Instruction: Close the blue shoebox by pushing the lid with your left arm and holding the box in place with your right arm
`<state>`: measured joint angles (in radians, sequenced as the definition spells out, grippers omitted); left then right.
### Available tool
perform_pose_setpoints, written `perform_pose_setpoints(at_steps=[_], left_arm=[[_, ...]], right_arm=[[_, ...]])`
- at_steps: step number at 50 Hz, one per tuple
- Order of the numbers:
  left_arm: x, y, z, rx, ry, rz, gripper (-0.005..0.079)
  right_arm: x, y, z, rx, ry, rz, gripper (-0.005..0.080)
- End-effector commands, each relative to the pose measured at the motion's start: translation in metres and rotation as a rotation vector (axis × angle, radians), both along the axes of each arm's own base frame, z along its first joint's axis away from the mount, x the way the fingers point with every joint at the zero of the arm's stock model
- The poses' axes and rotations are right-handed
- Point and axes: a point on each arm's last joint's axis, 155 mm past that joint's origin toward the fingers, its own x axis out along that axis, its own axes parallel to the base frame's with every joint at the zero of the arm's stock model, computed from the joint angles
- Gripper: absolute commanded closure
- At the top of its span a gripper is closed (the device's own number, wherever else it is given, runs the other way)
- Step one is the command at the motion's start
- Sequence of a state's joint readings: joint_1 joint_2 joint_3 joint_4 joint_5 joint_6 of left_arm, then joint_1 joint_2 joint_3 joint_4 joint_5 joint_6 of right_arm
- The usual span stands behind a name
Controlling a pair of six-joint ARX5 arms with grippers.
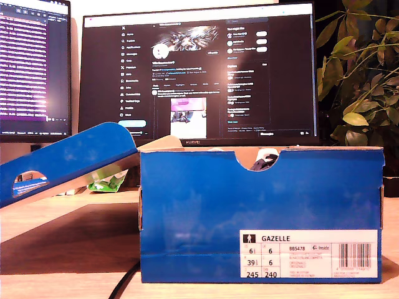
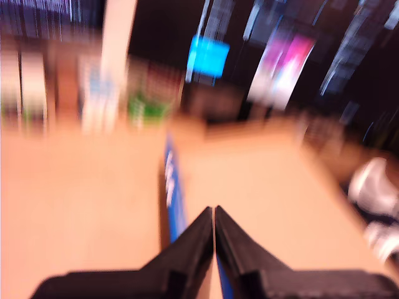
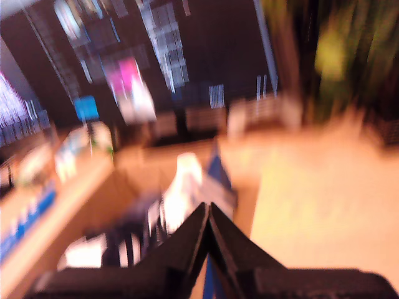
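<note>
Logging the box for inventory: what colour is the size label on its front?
White with black print and a barcode, on the blue cardboard shoebox; the label shows best in the exterior view.

Two black grippers, each with two long, tapered, wedge-shaped fingers on a wide black base: first gripper (image 2: 214,215), second gripper (image 3: 207,212). Both blurred.

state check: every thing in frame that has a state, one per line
blue shoebox: open, upright on the desk
lid: swung out toward the exterior view's left, tilted, not on the box
shoe: inside the box, showing through the notch
monitor: on, dark web page up
my first gripper: shut, empty
my second gripper: shut, empty
</note>
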<state>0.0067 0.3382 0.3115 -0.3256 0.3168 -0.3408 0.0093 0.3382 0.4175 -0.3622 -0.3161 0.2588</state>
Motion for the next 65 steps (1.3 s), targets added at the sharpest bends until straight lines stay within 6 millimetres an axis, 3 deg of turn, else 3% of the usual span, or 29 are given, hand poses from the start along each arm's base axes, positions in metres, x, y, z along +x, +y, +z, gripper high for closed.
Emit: perform_pose_setpoints(at_steps=[1,11,24,42,52,65], left_arm=[[0.005,-0.001,0.002,0.002,0.025,-0.009,0.0761],[0.021,0.001,-0.028,0.053,0.189,-0.027,0.0762],[0.037,0.015,-0.069,0.097,0.370,-0.019,0.0762],[0.032,-0.012,-0.118,-0.038,0.571,-0.174,0.0762],[0.030,-0.027,-0.125,-0.107,0.602,-0.246,0.0762],[0.039,-0.045,-0.096,-0.183,0.515,-0.342,0.0762]], right_arm=[[0.005,0.007,-0.010,-0.016,0.044,0.043,0.0764],[0.017,0.020,-0.052,-0.025,0.213,0.128,0.0764],[0.034,0.026,-0.076,-0.035,0.279,0.171,0.0764],[0.044,0.058,-0.102,-0.054,0.334,0.275,0.0764],[0.046,0.073,-0.121,-0.080,0.371,0.313,0.0764],[0.044,0.094,-0.128,-0.087,0.371,0.375,0.0764]])
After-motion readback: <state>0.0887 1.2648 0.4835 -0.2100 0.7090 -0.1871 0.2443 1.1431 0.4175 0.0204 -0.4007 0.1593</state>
